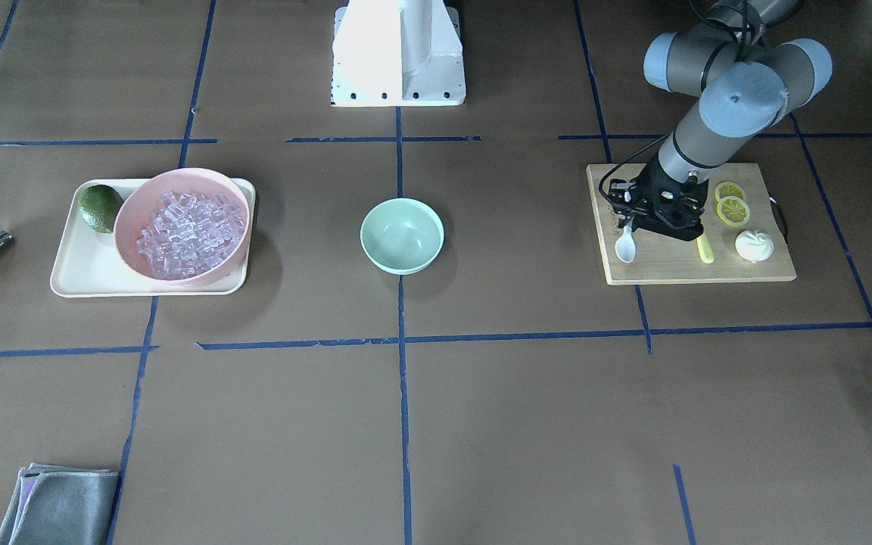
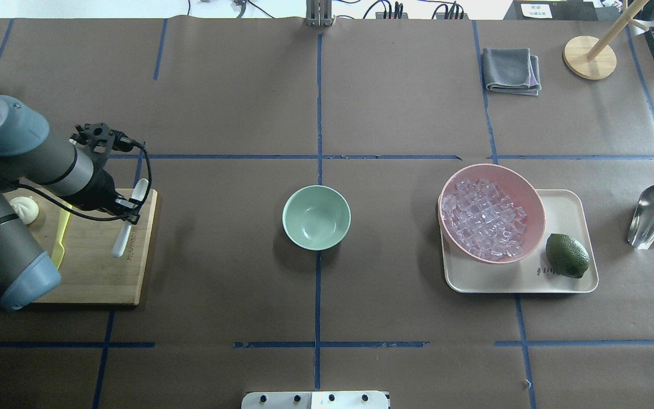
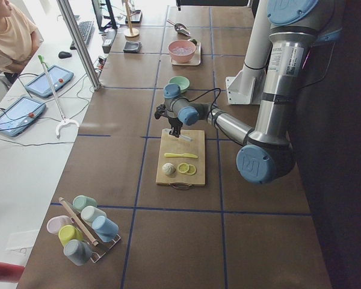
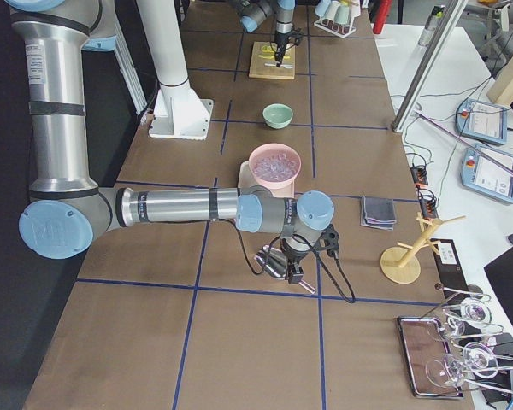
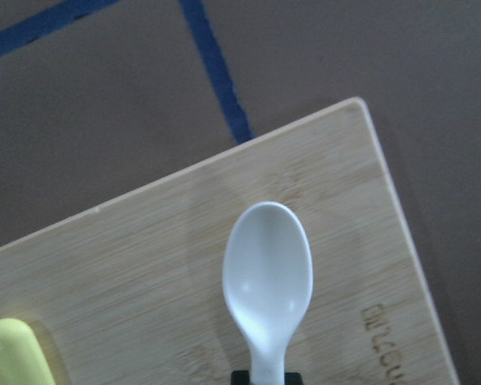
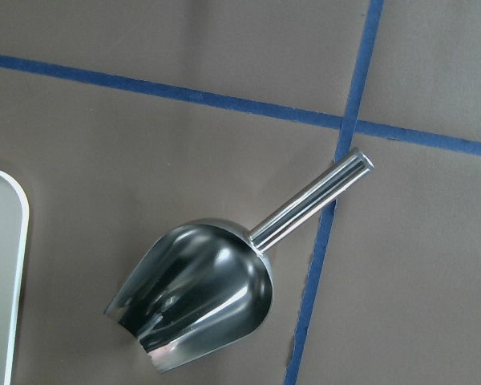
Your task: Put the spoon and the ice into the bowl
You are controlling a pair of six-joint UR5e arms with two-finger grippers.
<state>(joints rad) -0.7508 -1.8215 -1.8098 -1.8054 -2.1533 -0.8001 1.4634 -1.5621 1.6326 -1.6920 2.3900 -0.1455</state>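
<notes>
The white spoon [image 1: 624,246] is over the near-centre edge of the wooden cutting board [image 1: 671,266]. My left gripper [image 1: 632,224] is shut on its handle. In the left wrist view the scoop [image 5: 268,271] points away from the gripper and hangs just above the board. From overhead the spoon [image 2: 141,191] sticks out on both sides of the gripper [image 2: 128,215]. The mint-green bowl [image 2: 316,217] stands empty at the table's middle. The ice [image 2: 486,218] fills the pink bowl [image 2: 533,196]. My right gripper [image 4: 292,266] shows only in the exterior right view, and it is open.
A metal scoop [image 6: 200,297] lies under the right wrist, right of the cream tray [image 2: 568,211] that holds the pink bowl and an avocado [image 2: 567,255]. The board also carries a yellow-green knife [image 1: 705,248], lemon slices [image 1: 731,210] and a white bun [image 1: 754,246]. A grey cloth [image 2: 511,69] lies far right.
</notes>
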